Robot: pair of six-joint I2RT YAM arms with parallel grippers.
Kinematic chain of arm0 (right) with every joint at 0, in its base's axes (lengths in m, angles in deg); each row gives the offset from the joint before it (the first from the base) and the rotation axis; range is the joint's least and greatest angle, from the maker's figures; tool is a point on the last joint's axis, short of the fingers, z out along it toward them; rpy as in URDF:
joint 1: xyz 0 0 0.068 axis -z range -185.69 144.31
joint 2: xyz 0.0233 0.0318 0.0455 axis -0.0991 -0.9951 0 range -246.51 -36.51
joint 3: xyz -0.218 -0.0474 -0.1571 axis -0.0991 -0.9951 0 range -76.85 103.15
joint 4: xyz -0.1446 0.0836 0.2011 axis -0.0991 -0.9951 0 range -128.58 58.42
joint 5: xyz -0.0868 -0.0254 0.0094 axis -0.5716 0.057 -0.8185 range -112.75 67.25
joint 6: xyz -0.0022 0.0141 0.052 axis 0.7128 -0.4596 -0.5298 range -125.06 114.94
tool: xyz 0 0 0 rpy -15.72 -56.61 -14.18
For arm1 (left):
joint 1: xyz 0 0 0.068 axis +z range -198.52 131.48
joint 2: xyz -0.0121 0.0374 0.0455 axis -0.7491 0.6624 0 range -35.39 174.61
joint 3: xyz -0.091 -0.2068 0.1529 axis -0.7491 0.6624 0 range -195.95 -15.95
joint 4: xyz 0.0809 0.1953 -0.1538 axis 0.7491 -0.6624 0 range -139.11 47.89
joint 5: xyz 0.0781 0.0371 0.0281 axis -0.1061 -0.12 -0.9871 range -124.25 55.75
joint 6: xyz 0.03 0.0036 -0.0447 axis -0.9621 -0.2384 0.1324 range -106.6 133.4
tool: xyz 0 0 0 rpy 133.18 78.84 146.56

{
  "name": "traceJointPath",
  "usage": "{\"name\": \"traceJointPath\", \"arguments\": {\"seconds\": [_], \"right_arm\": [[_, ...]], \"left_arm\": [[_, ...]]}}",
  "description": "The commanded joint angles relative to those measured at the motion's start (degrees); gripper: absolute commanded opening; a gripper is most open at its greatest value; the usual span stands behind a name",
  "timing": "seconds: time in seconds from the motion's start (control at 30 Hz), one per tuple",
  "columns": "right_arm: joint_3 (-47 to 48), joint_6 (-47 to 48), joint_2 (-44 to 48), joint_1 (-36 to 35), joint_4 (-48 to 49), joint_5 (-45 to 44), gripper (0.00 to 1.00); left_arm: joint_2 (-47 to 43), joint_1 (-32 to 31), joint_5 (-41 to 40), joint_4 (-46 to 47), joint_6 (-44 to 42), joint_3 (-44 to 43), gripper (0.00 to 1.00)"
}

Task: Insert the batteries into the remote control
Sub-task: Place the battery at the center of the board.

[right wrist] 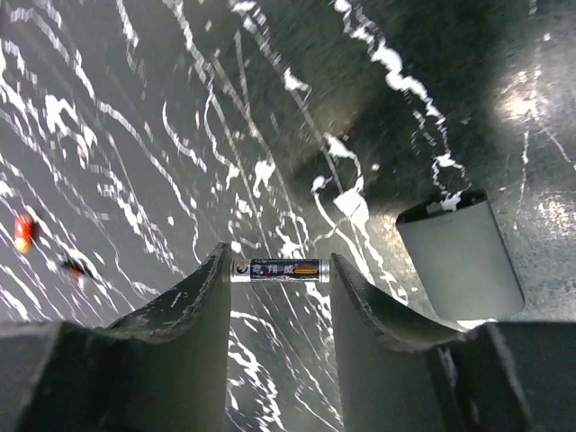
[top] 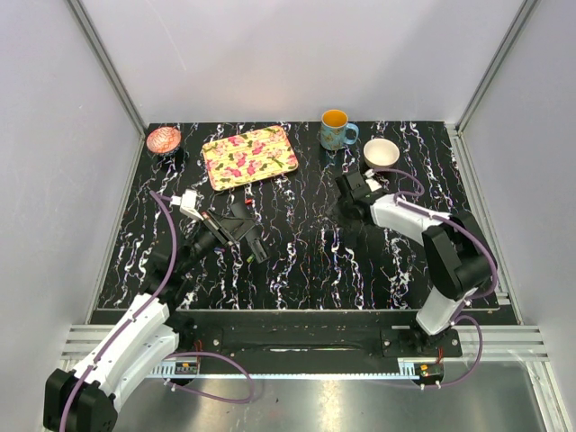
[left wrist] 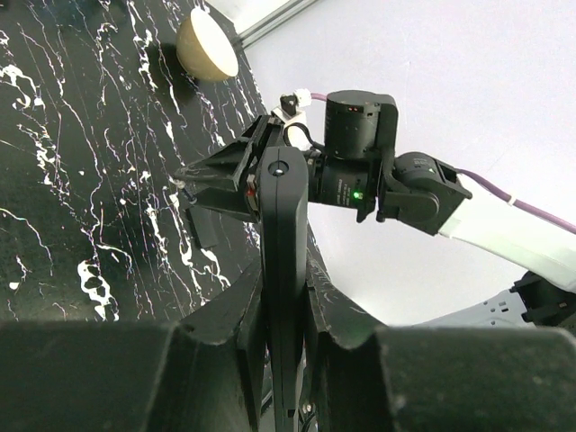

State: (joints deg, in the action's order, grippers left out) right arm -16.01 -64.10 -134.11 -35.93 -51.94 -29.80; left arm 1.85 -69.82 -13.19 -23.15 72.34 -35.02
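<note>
One mug (top: pixel 336 131), pink bowl (top: pixel 164 139), white bowl (top: pixel 381 152), tray (top: pixel 249 156), battery (right wrist: pixel 277 268) in right jaws

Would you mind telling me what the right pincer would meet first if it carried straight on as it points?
The blue battery bridges the right pincer's tips, so the first thing ahead is the black marbled table right behind it. How near is unclear.

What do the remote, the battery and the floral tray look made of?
Slim black remote control: probably plastic, smooth moulded surface with a dull sheen. Small dark-labelled cylindrical battery: metal can in glossy printed wrap, silvery end shows. Yellow floral rectangular tray: printed tin or melamine; cannot tell which.
</note>
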Motion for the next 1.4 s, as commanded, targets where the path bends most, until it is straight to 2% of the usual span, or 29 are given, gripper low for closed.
{"name": "traceJointPath", "arguments": {"seconds": [0.0, 0.27, 0.43, 0.73, 1.0, 1.37], "right_arm": [[4.4, -12.0, -3.9, 1.4, -0.6, -2.5, 0.05], [14.6, -20.9, -12.0, 2.5, -5.9, -2.4, 0.02], [15.5, -20.7, -14.5, 2.5, -6.4, -1.7, 0.18], [12.5, -19.4, -15.6, 2.5, -6.7, 0.1, 0.29], [11.1, -17.2, -14.5, 2.5, -7.2, 0.8, 0.51], [11.1, -15.8, -12.1, 2.5, -7.8, 0.8, 0.62]], "left_arm": [[-0.8, -0.6, -1.5, 2.3, 0.7, -0.3, 0.00], [-2.0, -1.6, -2.8, -0.8, -0.7, -1.1, 0.00], [-2.0, -2.1, -3.2, -0.8, -0.5, -1.0, 0.00], [-1.5, -2.5, -3.7, -0.6, -0.1, -0.8, 0.00], [-1.9, -2.6, -3.9, -0.9, 0.3, -0.4, 0.00], [-2.4, -2.5, -4.0, -1.0, 0.9, 0.2, 0.00]]}}
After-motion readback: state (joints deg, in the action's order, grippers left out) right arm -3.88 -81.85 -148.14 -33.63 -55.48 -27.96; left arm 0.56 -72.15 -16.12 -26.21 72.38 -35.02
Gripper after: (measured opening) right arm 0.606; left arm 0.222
